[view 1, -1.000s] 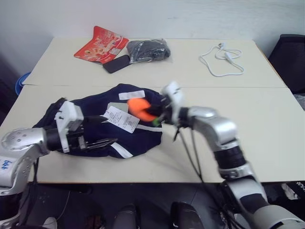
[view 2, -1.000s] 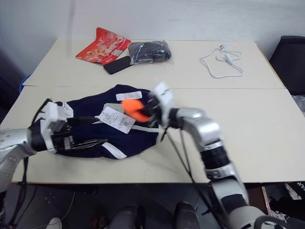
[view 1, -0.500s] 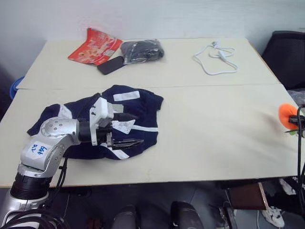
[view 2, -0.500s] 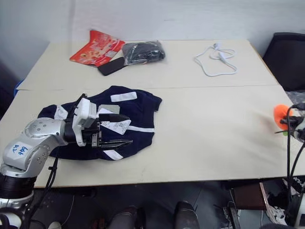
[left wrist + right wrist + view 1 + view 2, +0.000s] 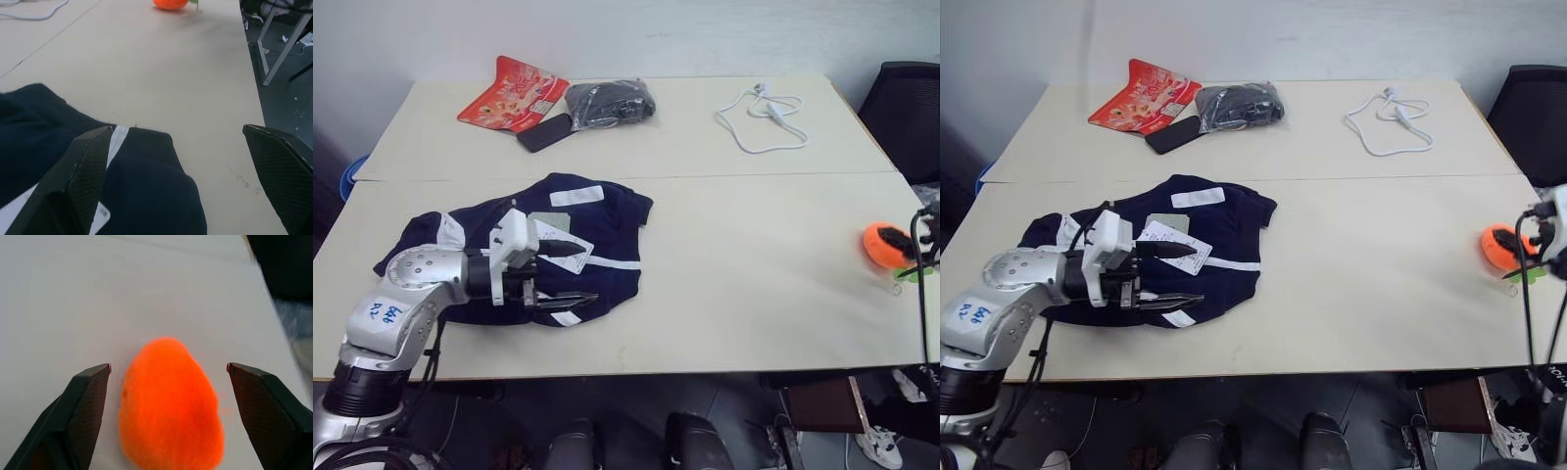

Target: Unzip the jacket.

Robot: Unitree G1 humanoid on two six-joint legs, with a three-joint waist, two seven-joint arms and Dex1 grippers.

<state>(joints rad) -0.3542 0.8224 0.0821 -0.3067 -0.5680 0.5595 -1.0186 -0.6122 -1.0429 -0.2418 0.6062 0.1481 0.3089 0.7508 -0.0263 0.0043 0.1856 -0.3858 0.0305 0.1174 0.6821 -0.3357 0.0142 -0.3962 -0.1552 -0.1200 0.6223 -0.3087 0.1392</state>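
The jacket (image 5: 543, 245) lies bunched on the worktop (image 5: 754, 255). The left claw (image 5: 570, 276) hovers over its near edge, fingers spread wide. At the worktop's far right, the right claw (image 5: 166, 377) stands apart around an orange plush toy (image 5: 1500, 245), not gripping it. A good unzip likely needs one claw pinning fabric beside the zipper while the other finds the pull, which cannot be made out.

Head pair: high, looking forward and down over the pale rectangular table (image 5: 724, 294).
Left wrist: low and close over the crumpled navy-blue fabric jacket (image 5: 146, 196), facing along the tabletop.
Right wrist: close above the fuzzy orange ball (image 5: 168, 406).
Shared: jacket, ball and table appear in head and left wrist views.
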